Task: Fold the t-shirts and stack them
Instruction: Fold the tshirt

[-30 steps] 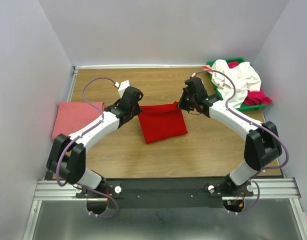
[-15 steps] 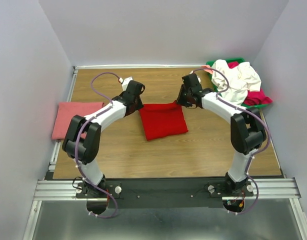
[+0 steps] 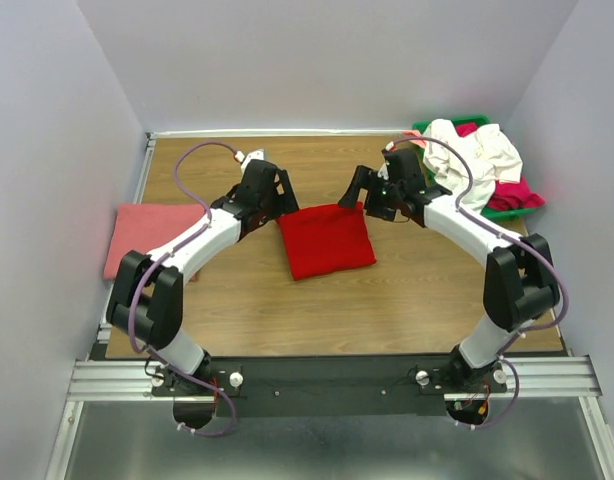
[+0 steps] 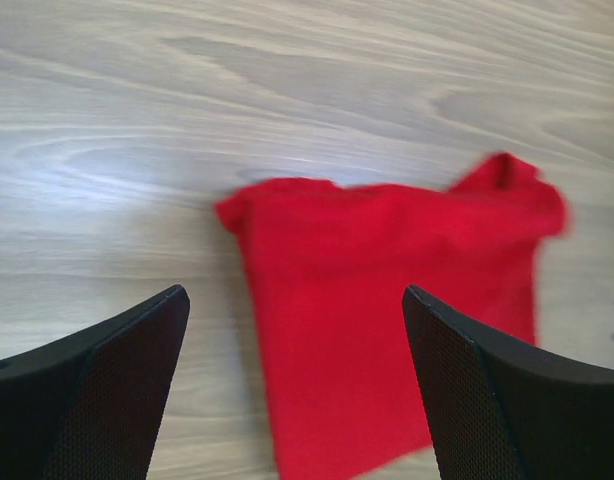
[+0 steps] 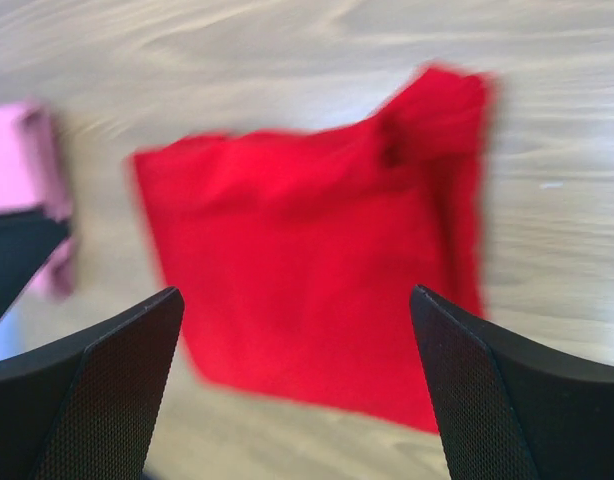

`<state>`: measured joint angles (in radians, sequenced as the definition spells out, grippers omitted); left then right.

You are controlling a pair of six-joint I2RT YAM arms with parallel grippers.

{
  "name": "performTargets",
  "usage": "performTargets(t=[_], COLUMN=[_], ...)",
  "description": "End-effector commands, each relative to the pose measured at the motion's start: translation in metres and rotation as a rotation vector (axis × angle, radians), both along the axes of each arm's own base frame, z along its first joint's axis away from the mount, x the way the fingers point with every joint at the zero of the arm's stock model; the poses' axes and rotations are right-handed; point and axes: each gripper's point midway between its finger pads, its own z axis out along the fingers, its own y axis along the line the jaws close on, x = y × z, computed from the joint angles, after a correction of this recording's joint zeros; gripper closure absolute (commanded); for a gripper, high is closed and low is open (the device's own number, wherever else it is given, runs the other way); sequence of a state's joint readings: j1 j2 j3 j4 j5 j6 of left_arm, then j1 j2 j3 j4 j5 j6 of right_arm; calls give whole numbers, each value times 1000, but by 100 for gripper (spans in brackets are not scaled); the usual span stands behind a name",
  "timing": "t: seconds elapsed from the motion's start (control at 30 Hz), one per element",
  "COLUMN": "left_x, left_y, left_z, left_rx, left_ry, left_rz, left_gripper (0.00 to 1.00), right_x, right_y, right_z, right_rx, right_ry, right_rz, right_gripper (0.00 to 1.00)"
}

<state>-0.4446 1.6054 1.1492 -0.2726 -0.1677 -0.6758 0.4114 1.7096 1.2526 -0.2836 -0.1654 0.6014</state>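
A bright red t-shirt [image 3: 325, 240] lies folded into a rough square in the middle of the table. My left gripper [image 3: 281, 192] hovers open above its far left corner, with nothing between the fingers. The left wrist view shows the red t-shirt [image 4: 387, 300] flat on the wood below the left gripper [image 4: 295, 292]. My right gripper [image 3: 364, 192] hangs open over the far right corner. In the blurred right wrist view the red t-shirt [image 5: 307, 250] lies under the right gripper [image 5: 295, 291]. A salmon-pink folded t-shirt [image 3: 152, 235] rests at the left edge.
A green tray [image 3: 509, 212] at the back right holds a crumpled white t-shirt [image 3: 472, 160] over a magenta one [image 3: 519, 192]. The pink shirt [image 5: 17, 160] shows at the left of the right wrist view. Walls close in the table on three sides.
Both grippers have opened and let go of the red t-shirt's far edge, and stay at about the same height. The shirt now lies flat and folded.
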Motion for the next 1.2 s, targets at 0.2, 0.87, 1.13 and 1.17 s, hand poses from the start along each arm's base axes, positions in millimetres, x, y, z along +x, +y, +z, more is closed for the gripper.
performTargets(t=[0.2, 0.87, 1.13, 1.17], left_x=[-13, 30, 7, -3], left_y=[-39, -43, -30, -28], left_z=[6, -100, -141, -147], left_rx=[-97, 53, 71, 70], left_ry=[-36, 139, 222, 242], left_rz=[-171, -198, -187, -192], left_gripper=[5, 6, 6, 7], right_x=[-25, 49, -20, -22], right_y=[49, 28, 19, 19], right_z=[-8, -149, -187, -180], right_rx=[227, 150, 206, 224], right_ry=[41, 233, 349, 321], right_rz=[240, 92, 119, 113], right_gripper=[0, 0, 0, 0])
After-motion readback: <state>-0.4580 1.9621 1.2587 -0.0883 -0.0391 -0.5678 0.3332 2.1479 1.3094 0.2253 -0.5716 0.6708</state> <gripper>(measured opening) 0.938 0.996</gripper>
